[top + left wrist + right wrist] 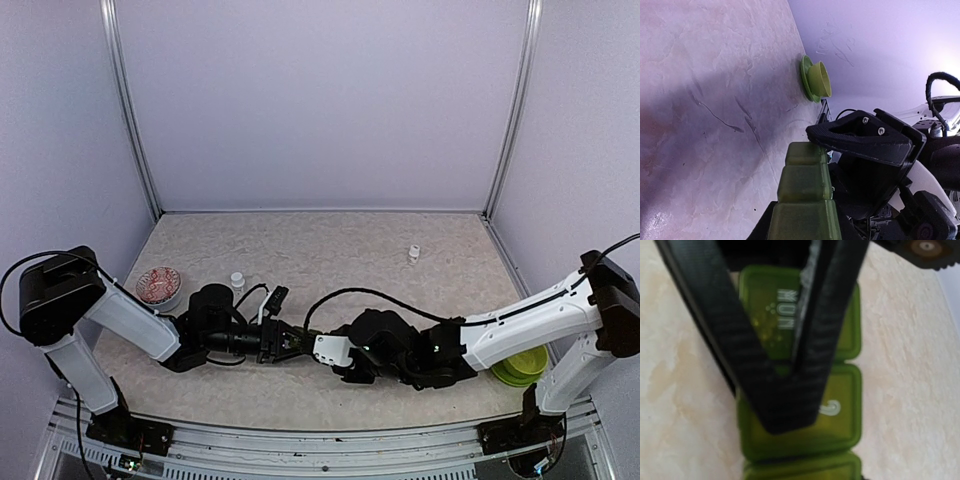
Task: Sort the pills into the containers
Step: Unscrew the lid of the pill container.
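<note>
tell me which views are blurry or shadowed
Right wrist: soft focus, right pincer and pill organizer smeared, MON still legible; left wrist: broad shadow across the table, the organizer's near end soft; top external: sharp, evenly lit.

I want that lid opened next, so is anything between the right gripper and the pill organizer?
Nothing visible. The right gripper sits directly over the MON lid of the pill organizer, while the left gripper holds it from the opposite side.

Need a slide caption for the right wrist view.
Right tool partly open over the green pill organizer, tips beside its MON lid.
</note>
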Motion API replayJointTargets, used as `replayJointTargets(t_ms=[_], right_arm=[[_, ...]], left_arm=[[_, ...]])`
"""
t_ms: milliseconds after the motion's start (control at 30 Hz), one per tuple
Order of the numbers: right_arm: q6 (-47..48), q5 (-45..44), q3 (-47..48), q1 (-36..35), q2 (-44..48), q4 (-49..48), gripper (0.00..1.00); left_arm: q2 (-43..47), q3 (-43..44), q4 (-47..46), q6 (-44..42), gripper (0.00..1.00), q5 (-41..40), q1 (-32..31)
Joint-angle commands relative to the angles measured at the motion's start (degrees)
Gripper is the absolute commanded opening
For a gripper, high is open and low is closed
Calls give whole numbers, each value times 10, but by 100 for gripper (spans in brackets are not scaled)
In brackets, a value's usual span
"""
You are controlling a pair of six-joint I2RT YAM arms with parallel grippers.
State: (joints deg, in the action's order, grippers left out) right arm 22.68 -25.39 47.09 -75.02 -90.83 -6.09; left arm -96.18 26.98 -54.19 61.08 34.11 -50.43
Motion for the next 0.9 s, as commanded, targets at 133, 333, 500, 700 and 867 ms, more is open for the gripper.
replayJointTargets(t_ms=[133, 333, 500, 700, 867], right_arm=[[-55, 78, 33, 32, 42, 40, 54], [-63, 93, 42, 41, 43, 56, 67], [-65, 93, 42, 45, 58, 61, 75], [-69, 85, 34, 50, 92, 59, 76], [-72, 32, 26, 54, 101, 41, 77]], left_arm=[[-9, -3, 5, -16, 27, 7, -2], [-8, -6, 8, -18, 26, 6, -2], [-7, -6, 13, -20, 27, 5, -2], [-9, -2, 16, -22, 26, 5, -2], [-13, 1, 15, -22, 27, 5, -5]])
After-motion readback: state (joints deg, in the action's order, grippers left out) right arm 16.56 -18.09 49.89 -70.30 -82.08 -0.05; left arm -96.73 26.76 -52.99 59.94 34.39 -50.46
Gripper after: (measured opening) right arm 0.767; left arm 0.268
